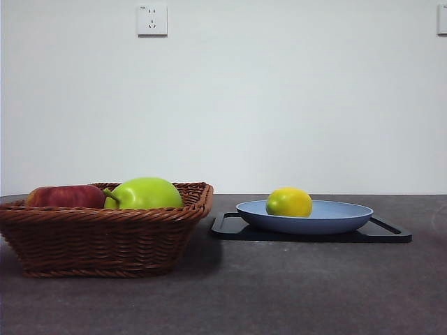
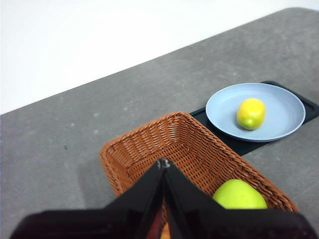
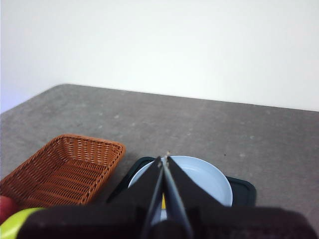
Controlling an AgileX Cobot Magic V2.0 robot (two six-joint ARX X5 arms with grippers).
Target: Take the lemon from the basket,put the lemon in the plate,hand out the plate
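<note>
Yellow lemon (image 1: 288,202) sits on the plate (image 1: 349,216), out of the basket (image 1: 105,237). Both our grippers, left (image 2: 162,163) and right (image 3: 164,159), hang closed and empty; handing out the plate remains.

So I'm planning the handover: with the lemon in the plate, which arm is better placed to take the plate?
Probably the right: its gripper hangs shut, high and short of the plate holding the lemon; the left gripper is over the basket.

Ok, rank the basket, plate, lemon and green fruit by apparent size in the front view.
1. basket, though it stands nearest
2. plate
3. green fruit, partly hidden by the basket rim
4. lemon
</note>
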